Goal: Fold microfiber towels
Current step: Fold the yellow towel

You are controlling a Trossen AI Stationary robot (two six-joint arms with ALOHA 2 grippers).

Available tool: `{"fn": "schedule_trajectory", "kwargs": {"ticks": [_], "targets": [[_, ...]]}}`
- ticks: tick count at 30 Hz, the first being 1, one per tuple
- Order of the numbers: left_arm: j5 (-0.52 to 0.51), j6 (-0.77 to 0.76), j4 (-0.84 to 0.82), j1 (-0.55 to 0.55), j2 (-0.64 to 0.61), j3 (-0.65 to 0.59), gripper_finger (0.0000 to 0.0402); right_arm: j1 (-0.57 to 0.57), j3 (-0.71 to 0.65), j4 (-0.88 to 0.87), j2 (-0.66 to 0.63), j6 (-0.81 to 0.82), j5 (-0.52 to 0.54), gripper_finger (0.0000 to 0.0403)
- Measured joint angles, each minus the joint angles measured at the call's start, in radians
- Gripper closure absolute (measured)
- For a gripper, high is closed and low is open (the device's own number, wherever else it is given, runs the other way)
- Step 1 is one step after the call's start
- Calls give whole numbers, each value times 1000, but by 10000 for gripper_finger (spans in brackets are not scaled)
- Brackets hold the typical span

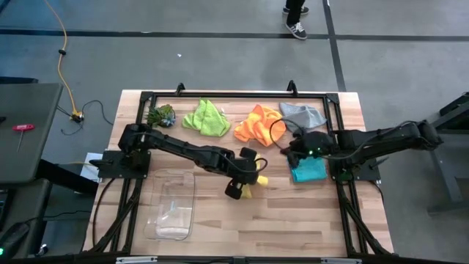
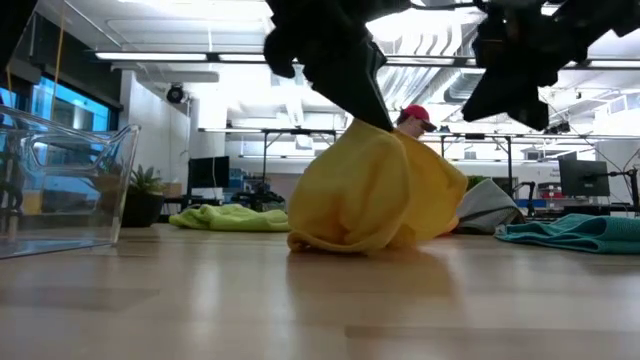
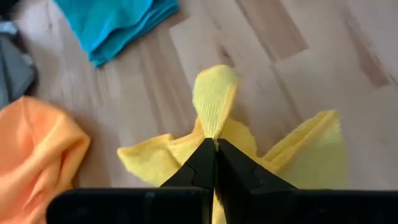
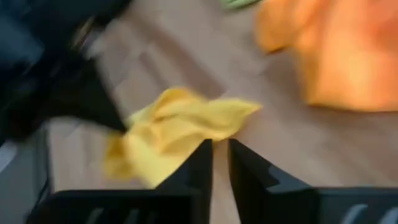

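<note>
One limp yellow towel (image 3: 217,134) hangs mid-table, pinched in my left gripper (image 3: 215,149); right gripper (image 4: 221,152), fingers narrowly apart, hovers nearby; I'd grab a free corner

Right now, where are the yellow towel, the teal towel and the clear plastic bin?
soft yellow microfiber towel (image 2: 370,190), low view, bunched middle.
flat teal microfiber towel (image 1: 308,171), high view, centre.
clear plastic bin (image 1: 192,192), high view, right rim.

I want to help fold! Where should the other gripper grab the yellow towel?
Probably the loose corner of the yellow towel pointing toward the orange towel. The left gripper already pinches the bunched middle, so that free tip sticks out from the hanging towel. The right gripper, fingers slightly apart, could come in low from its own side.
</note>
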Motion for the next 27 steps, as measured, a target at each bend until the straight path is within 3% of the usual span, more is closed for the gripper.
{"fn": "schedule_trajectory", "kwargs": {"ticks": [6, 9, 11, 19, 27], "targets": [[-2, -103, -9, 29, 0, 0, 400, 124, 7, 80, 137, -67, -96, 259], [3, -138, -20, 38, 0, 0, 401, 199, 51, 54, 226, -113, -41, 216], [12, -153, -22, 43, 0, 0, 401, 252, 85, 23, 290, -142, 49, 199], [13, -182, -23, 42, 0, 0, 401, 416, 182, 15, 540, -359, 340, 190], [16, -203, -23, 42, 1, 0, 401, 441, 242, 14, 744, -363, 517, 200]]}}
